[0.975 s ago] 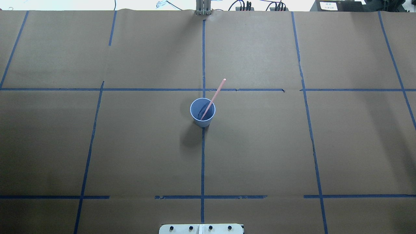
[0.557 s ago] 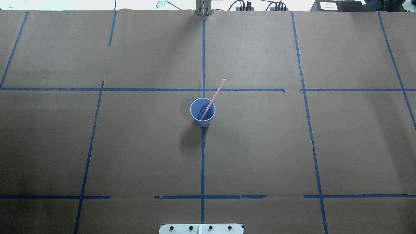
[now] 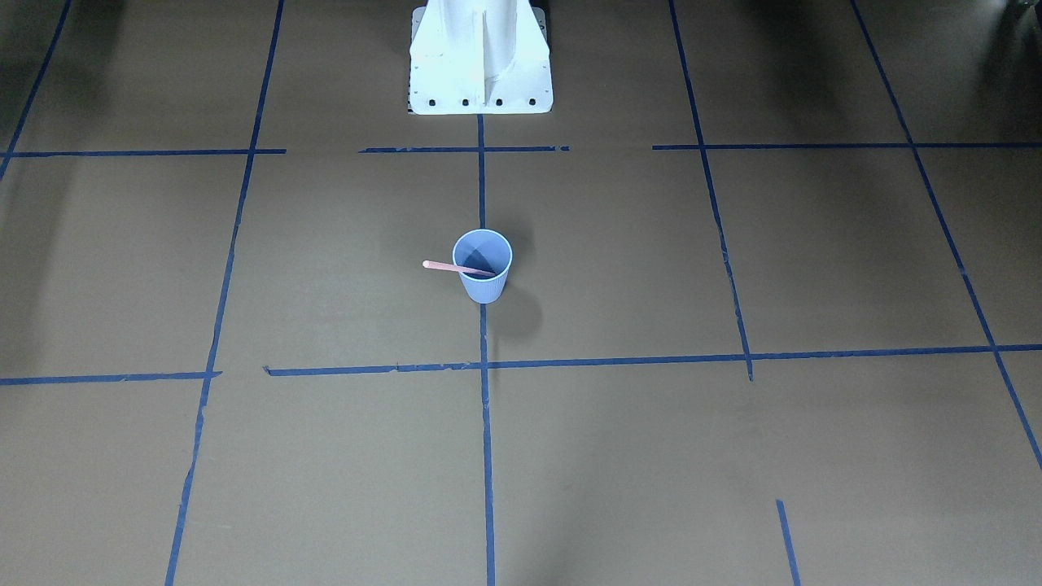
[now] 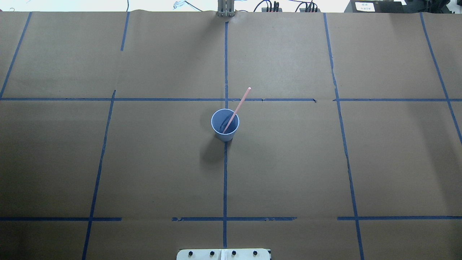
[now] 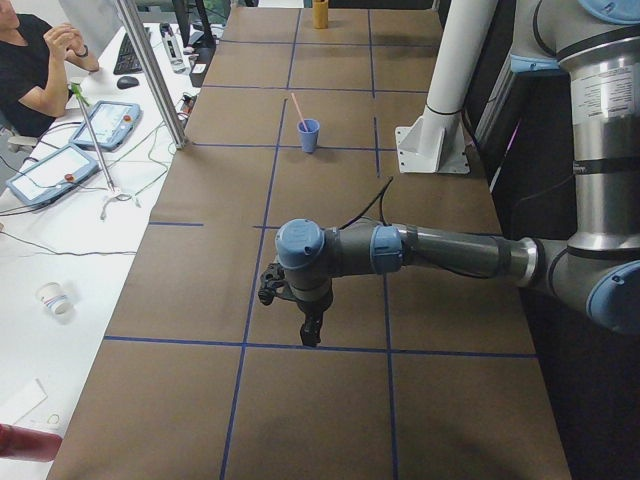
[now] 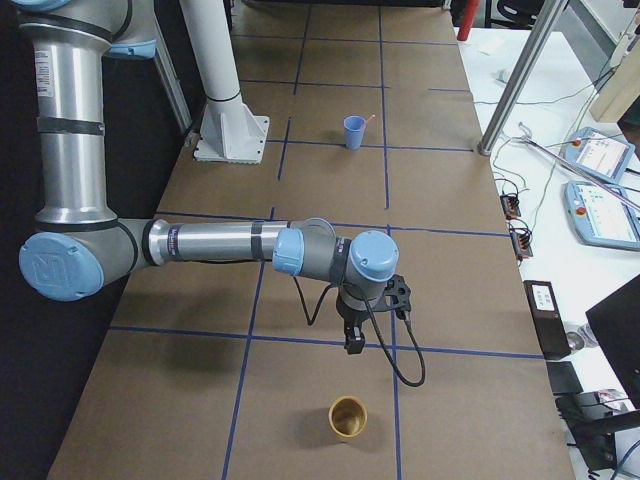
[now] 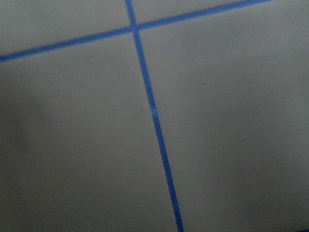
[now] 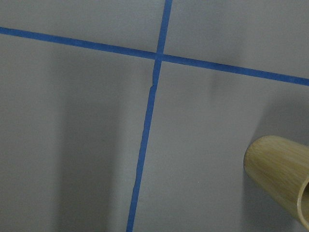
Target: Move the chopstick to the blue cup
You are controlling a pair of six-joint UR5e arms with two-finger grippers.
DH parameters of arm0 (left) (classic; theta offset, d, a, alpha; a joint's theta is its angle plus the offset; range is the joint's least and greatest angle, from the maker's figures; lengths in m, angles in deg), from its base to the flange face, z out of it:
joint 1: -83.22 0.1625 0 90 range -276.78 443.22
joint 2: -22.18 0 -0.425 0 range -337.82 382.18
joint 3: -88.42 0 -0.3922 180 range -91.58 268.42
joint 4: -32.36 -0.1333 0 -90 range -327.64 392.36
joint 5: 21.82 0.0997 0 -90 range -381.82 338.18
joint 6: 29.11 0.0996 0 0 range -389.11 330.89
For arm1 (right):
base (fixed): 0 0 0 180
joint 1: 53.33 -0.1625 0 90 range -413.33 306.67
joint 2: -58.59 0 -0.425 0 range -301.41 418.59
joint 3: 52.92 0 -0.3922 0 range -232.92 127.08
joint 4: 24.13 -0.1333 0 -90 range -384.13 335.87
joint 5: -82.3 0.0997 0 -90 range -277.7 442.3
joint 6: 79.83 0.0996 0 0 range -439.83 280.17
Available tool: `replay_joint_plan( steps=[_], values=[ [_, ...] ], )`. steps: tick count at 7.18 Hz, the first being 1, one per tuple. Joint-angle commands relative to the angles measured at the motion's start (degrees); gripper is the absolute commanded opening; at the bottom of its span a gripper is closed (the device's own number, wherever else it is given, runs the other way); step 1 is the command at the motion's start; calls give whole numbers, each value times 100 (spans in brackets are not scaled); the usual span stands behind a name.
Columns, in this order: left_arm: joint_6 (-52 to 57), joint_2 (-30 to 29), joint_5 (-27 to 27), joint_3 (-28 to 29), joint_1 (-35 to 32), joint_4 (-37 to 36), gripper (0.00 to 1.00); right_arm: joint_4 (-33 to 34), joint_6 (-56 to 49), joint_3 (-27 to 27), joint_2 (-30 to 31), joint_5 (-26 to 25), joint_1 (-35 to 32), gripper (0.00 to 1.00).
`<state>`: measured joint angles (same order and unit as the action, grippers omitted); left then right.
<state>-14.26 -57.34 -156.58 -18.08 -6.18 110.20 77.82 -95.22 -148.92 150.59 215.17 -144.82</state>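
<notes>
The blue cup [image 4: 218, 123] stands upright at the table's middle, on the centre tape line. It also shows in the front view [image 3: 486, 286] and small in the side views [image 5: 309, 137] [image 6: 353, 133]. The pink chopstick [image 4: 240, 103] stands in it, lower end inside, leaning on the rim and sticking out far-right; in the front view [image 3: 444, 266] it points left. My left gripper [image 5: 310, 335] hangs over bare table far from the cup; I cannot tell if it is open. My right gripper [image 6: 352, 345] hangs likewise at the other end; I cannot tell its state.
A bamboo-coloured cup [image 6: 348, 417] stands on the table just beyond my right gripper and fills the right wrist view's corner [image 8: 280, 171]. The white robot base [image 3: 480, 57] is at the near edge. Blue tape lines grid the brown table. An operator [image 5: 35, 60] sits beside the table.
</notes>
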Motion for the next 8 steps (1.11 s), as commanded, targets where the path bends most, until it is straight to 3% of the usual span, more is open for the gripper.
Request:
replay_joint_plan(
  steps=[1, 6, 8],
  values=[
    [-17, 16, 2, 5, -25, 47, 100, 1, 9, -6, -23, 2, 0, 100],
    [-26, -143, 11, 112, -60, 144, 100, 1, 71, -14, 134, -42, 0, 100],
    [-644, -572, -24, 296, -60, 82, 100, -269, 62, 29, 266, -42, 17, 100]
  ],
)
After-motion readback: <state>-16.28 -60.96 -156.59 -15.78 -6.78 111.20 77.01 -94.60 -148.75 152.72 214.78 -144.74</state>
